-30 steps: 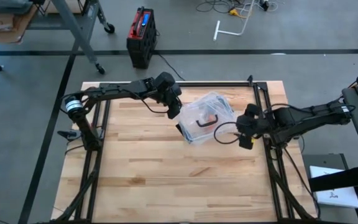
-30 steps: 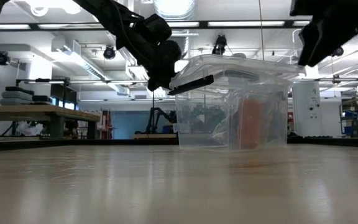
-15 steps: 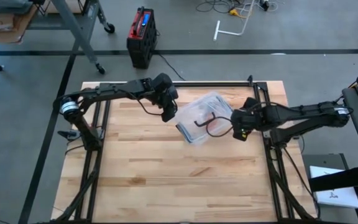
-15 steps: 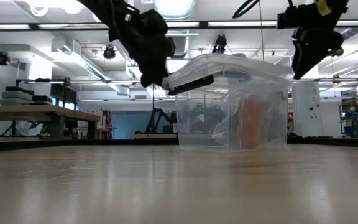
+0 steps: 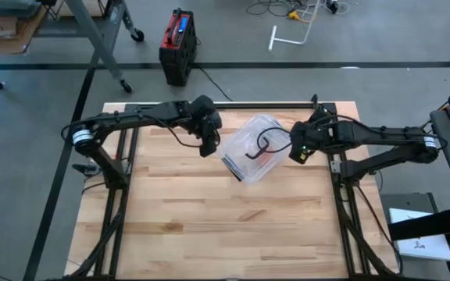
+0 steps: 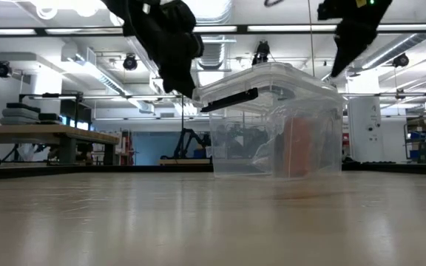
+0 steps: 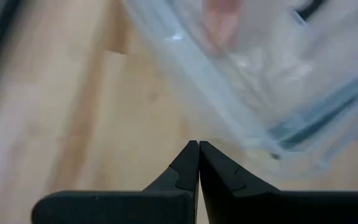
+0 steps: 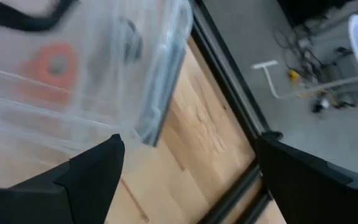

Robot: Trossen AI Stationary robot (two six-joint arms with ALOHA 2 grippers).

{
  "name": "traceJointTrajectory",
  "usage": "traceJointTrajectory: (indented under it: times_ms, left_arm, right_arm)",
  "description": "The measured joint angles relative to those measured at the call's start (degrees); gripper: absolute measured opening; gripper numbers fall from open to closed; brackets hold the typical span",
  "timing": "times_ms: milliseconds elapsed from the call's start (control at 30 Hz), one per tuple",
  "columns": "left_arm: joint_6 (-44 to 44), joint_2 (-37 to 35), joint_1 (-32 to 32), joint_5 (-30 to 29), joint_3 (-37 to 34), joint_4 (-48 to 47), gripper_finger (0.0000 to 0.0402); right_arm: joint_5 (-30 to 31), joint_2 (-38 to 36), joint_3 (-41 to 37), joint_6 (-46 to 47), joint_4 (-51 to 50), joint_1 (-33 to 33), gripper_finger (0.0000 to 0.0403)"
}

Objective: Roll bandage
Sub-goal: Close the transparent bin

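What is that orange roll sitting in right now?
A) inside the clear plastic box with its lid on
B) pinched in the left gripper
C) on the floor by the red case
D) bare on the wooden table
A: the orange roll shows through the wall of the clear plastic box, whose lid sits on top; the left gripper is shut on nothing beside it.

the table [image 5: 209,226] is seen to be pale wood planks, smooth with a slight sheen. the box [image 5: 258,148] is clear glossy plastic with a black latch. both arms are finished in matt black. the floor [image 5: 37,156] is dull grey.
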Motion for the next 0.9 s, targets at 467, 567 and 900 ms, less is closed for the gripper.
traceJointTrajectory:
  times_ms: [467,567,900]
  left_arm:
    - [-2.75,-11.14,-0.94,-6.47,-1.97,-0.34,0.0002]
    - [-3.88,-12.81,-1.88,-6.42,-3.32,-0.37,0.0003]
    - [-6.29,-15.56,-3.52,-6.42,-7.1,0.41,0.0001]
  right_arm:
    - [-0.98,5.43,-2.34,3.28,9.89,-2.72,0.0353]
    - [-0.39,6.29,-2.67,3.45,9.98,-2.95,0.0353]
    - [-2.81,4.17,-0.37,7.76,-1.07,-2.89,0.0353]
